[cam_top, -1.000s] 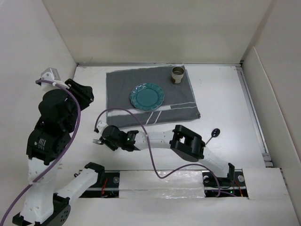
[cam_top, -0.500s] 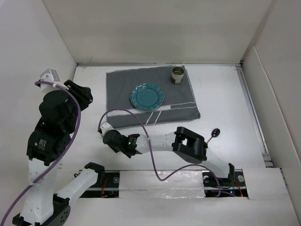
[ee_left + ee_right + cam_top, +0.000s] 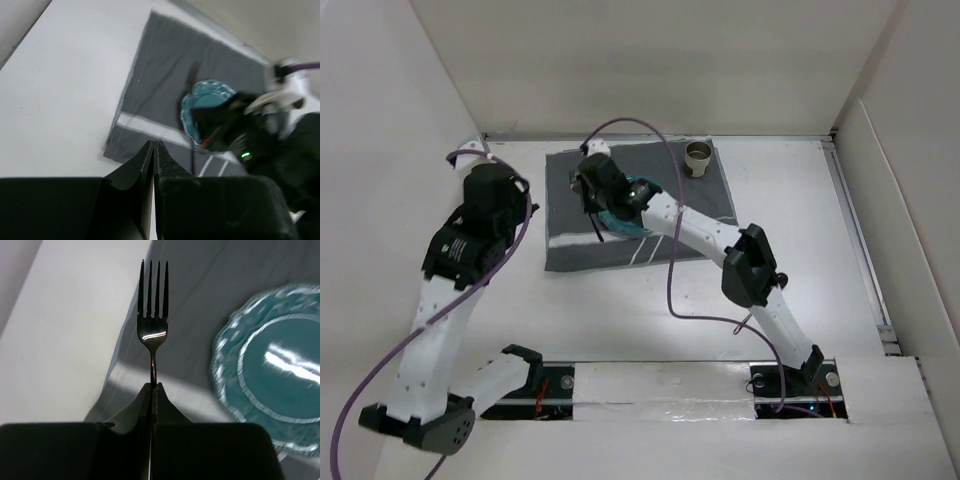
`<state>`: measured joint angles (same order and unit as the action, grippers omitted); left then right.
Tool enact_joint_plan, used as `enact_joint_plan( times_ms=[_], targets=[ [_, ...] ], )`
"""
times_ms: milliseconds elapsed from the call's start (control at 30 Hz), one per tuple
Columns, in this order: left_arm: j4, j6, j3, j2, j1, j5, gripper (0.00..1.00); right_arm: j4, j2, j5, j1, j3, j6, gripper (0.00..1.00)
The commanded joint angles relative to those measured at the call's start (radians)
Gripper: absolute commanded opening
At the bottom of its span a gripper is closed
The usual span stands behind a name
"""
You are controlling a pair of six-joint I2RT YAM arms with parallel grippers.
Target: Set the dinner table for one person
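Observation:
A grey striped cloth (image 3: 710, 205) lies at the back of the white dinner table (image 3: 810, 230). On it are a teal plate (image 3: 642, 212), partly under my right arm, and a tan cup (image 3: 698, 157) at the cloth's far right corner. My right gripper (image 3: 592, 200) is shut on a metal fork (image 3: 153, 305) by its handle, holding it over the cloth just left of the plate (image 3: 280, 370), tines pointing ahead. My left gripper (image 3: 520, 205) is shut and empty, hovering left of the cloth (image 3: 170, 70); its wrist view shows the plate (image 3: 205, 97) and the blurred right gripper (image 3: 225, 132).
White walls enclose the table on the left, back and right. A small black utensil (image 3: 781, 280) lies on the table beside the right arm's elbow. The arm bases and a taped strip (image 3: 660, 385) sit along the near edge.
My right arm has swung the fork from the front left of the table up over the cloth, left of the plate. My left arm has stretched forward toward the cloth's left edge.

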<state>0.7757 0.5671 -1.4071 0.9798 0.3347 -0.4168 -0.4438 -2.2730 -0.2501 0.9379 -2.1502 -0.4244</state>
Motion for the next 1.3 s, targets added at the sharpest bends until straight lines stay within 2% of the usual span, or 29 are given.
enact_joint_plan(
  times_ms=[0, 100, 300, 533, 700, 1100, 1200, 1233, 1267],
  targets=[
    [0.063, 0.068, -0.003, 0.142, 0.004, -0.078, 0.00, -0.108, -0.103, 0.026, -0.048, -0.167, -0.076, 0.00],
    [0.100, 0.111, -0.027, 0.236, 0.004, -0.119, 0.00, -0.154, -0.181, 0.026, -0.085, -0.285, -0.115, 0.00],
    [-0.002, -0.002, 0.009, 0.283, 0.004, 0.088, 0.00, -0.113, -0.239, 0.067, -0.108, -0.306, -0.226, 0.00],
    [-0.199, -0.154, 0.152, 0.105, 0.004, 0.180, 0.00, -0.065, -0.310, 0.078, -0.108, -0.352, -0.295, 0.00],
    [-0.162, -0.112, 0.180, 0.132, 0.004, 0.220, 0.00, -0.047, -0.378, 0.095, -0.108, -0.412, -0.349, 0.00],
    [-0.211, -0.113, 0.237, 0.131, 0.004, 0.262, 0.00, -0.009, -0.484, 0.132, -0.099, -0.459, -0.381, 0.00],
    [-0.214, -0.108, 0.237, 0.137, 0.004, 0.257, 0.00, -0.003, -0.468, 0.137, -0.099, -0.438, -0.373, 0.15],
    [-0.217, -0.108, 0.237, 0.138, 0.004, 0.257, 0.00, 0.011, -0.445, 0.141, -0.099, -0.421, -0.369, 0.25],
    [-0.219, -0.108, 0.232, 0.140, 0.004, 0.257, 0.00, 0.022, -0.428, 0.144, -0.099, -0.410, -0.364, 0.30]
  ],
)
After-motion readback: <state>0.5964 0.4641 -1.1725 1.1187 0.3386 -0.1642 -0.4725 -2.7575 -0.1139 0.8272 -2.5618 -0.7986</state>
